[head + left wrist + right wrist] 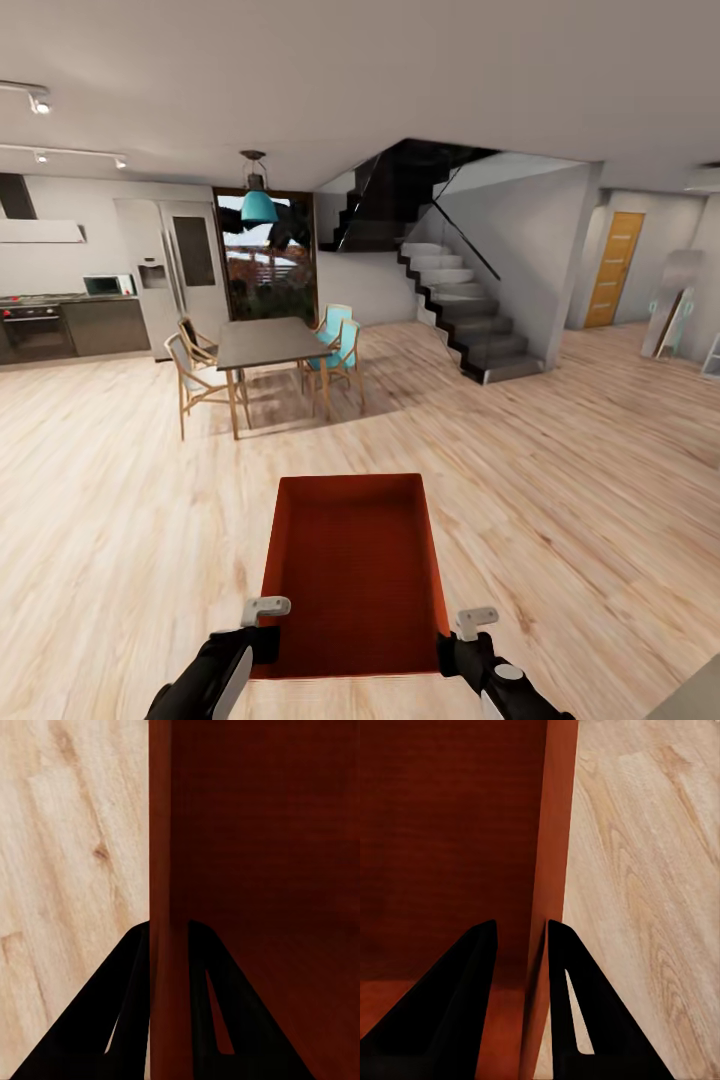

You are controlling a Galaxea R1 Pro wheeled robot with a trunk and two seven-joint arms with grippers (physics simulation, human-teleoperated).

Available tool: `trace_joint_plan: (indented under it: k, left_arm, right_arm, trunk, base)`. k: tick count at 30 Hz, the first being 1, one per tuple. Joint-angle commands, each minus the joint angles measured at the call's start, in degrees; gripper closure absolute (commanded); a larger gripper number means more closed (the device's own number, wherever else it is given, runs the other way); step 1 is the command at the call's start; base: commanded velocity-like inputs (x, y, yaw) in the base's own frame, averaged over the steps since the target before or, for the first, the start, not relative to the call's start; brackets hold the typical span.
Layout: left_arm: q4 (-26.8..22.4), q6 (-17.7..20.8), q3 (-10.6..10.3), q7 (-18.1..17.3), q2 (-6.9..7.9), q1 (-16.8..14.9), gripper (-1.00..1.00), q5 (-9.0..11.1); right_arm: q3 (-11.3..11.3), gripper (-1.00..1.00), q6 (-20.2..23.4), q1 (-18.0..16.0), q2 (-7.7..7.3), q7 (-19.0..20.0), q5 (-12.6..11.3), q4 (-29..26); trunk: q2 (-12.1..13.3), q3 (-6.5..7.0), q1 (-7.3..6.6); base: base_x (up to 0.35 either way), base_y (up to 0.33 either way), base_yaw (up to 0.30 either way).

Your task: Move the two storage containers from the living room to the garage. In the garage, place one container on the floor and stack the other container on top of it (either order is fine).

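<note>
Head view: a rust-red, open-top container [352,575] with plain smooth walls is held low and centred over a light wood plank floor [560,480]. The left gripper [262,625] clamps the left wall at its near corner, and the right gripper [462,635] clamps the right wall at its near corner. The box stretches away from both hands, and its faintly ribbed bottom lies bare. Both black arms are cut off by the near edge. Left of centre stands a dark-topped table [268,342] with wooden chairs, two of them with teal backs, under a teal lamp [258,205]. Behind it are a kitchen counter [75,325] and a pale fridge [180,265]. At centre a grey staircase [465,310] climbs to the left. An orange door [612,268] shows far right.

Left wrist view: the gripper's [168,1005] two black, tapering fingers are pressed onto the container's [262,855] thin wall, one inside and one outside. Pale grained planks [67,855] lie beyond. The fingertips merge with the dark wall and are hard to trace.

Right wrist view: the gripper [526,997] likewise pinches the container's [450,832] wall between its black fingers. The shaded red interior lies on one side and planks [652,870] on the other.
</note>
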Motion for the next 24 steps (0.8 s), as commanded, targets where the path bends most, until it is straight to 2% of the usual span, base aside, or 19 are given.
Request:
trace_joint_plan:
  k: [1, 24]
  left_arm:
    - [-0.26, 0.39, 1.13, 0.31, -0.10, -0.06, 1.00, -1.89]
    - [-0.26, 0.39, 1.13, 0.31, -0.19, -0.06, 1.00, -1.89]
  right_arm:
    - [0.77, 1.00, -0.04, 0.04, 0.01, 0.15, -0.71, 0.05]
    - [0.77, 1.00, -0.04, 0.04, 0.01, 0.15, -0.69, 0.05]
  trunk:
    - [-0.03, -0.01, 0.05]
    - [-0.03, -0.01, 0.05]
  base:
    - [0.325, 0.000, 0.000]
    - [0.325, 0.000, 0.000]
